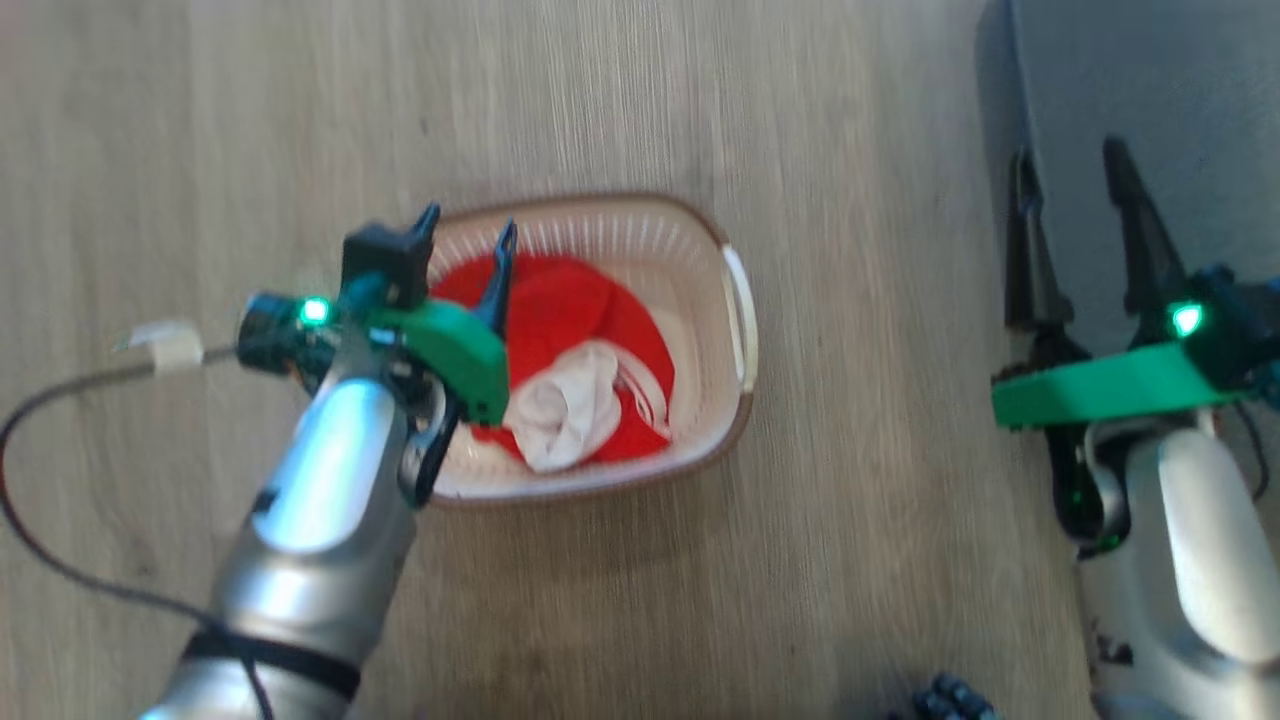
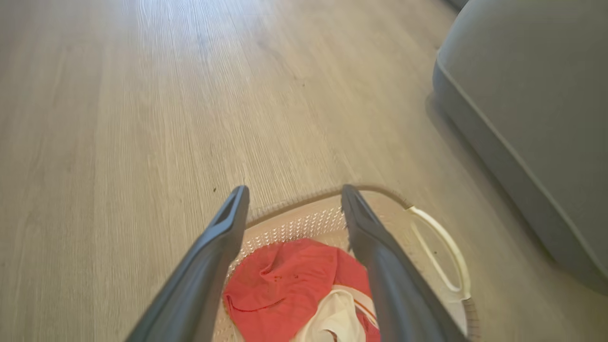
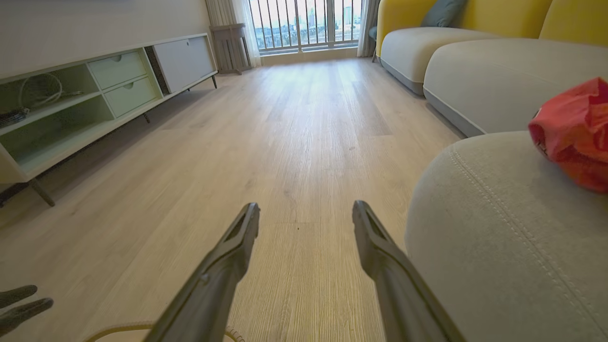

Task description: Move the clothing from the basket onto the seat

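Note:
The cream basket (image 1: 735,300) stands on the wood floor and holds red clothing (image 1: 560,310) with a white cloth part (image 1: 570,405) on top. My left gripper (image 1: 470,225) hovers open over the basket's left side, its fingers straddling the far rim. The left wrist view shows the same open left gripper (image 2: 294,190) above the red clothing (image 2: 285,280) and the basket (image 2: 294,223). At the right, my right gripper (image 1: 1068,158) is open and empty at the edge of the grey seat (image 1: 1180,80). In the right wrist view, the right gripper (image 3: 305,206) points along the floor beside the seat (image 3: 498,237), where a red garment (image 3: 574,133) lies.
A dark cable (image 1: 30,540) with a white tag runs from my left gripper back along the arm. Farther off are a low cabinet (image 3: 109,90) along the left wall and more sofa cushions (image 3: 498,80). Open wood floor (image 3: 294,133) lies between them.

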`<state>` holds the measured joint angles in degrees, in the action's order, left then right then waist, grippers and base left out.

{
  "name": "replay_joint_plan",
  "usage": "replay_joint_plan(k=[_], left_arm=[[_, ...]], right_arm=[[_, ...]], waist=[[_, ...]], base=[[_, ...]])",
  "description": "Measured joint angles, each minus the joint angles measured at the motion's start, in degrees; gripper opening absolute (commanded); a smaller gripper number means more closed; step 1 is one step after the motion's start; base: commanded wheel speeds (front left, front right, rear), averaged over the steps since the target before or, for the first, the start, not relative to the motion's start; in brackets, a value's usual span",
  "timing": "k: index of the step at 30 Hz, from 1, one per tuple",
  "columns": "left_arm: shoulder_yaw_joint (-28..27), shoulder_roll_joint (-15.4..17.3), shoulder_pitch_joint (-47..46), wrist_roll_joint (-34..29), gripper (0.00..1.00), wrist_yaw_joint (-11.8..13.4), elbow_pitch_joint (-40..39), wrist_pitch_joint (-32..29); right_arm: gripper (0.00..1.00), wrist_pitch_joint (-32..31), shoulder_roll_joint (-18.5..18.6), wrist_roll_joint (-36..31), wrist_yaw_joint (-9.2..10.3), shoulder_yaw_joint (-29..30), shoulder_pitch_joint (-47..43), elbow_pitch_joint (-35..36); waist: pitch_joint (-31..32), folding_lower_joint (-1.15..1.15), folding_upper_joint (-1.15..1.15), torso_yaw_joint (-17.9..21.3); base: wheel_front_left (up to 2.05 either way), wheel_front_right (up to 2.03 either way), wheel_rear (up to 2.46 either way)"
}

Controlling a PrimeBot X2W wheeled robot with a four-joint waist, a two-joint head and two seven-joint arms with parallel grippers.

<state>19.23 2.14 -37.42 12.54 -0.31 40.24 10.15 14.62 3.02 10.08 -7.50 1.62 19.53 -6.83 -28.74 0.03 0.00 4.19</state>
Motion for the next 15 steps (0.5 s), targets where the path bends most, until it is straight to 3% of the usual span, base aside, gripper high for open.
replay_joint_plan(k=[9,15], left_arm=[[4.0,-0.1,-14.2,-3.1,1.00,0.8,16.0,-2.0],[5.6,-0.1,-22.2,-3.5,1.00,3.1,23.6,-4.9]], right_arm=[[1.00,0.0,0.0,1.7,0.00,0.0,4.5,2.3],[1.00,0.0,0.0,3.5,0.00,1.9,5.0,3.8]], waist=[[-13.8,-0.01,0.00,2.3],[-20.5,-0.02,0.00,4.1]], base=[[0.00,0.00,0.00],[0.00,0.00,0.00]])
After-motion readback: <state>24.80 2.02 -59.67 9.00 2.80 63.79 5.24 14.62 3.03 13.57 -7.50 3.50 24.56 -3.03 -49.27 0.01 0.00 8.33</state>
